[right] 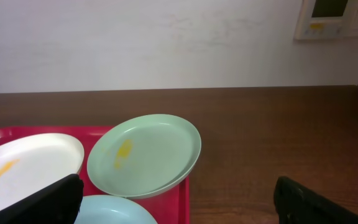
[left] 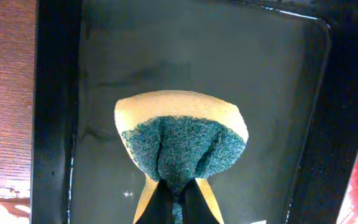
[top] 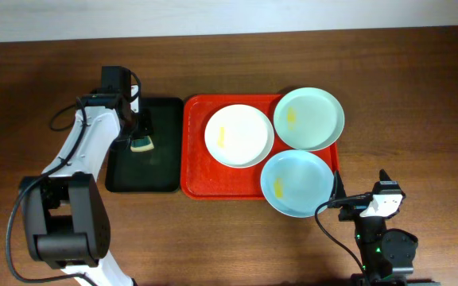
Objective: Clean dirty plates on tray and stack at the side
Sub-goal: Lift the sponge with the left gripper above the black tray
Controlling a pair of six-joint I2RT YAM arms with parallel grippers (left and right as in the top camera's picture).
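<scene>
A sponge (left: 180, 134) is pinched by the left gripper (left: 176, 190).
The right gripper (right: 179, 208) is spread wide; the green plate (right: 145, 155) is seen just ahead of it.

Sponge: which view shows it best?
Left wrist: the sponge takes up the lower middle of the frame, folded in the shut left gripper above the black tray. Overhead shows it tiny; right wrist misses it.

A dark brown wooden table (top: 420, 71) meets a plain white wall (right: 166, 43) bearing a small panel (right: 331, 18).
</scene>
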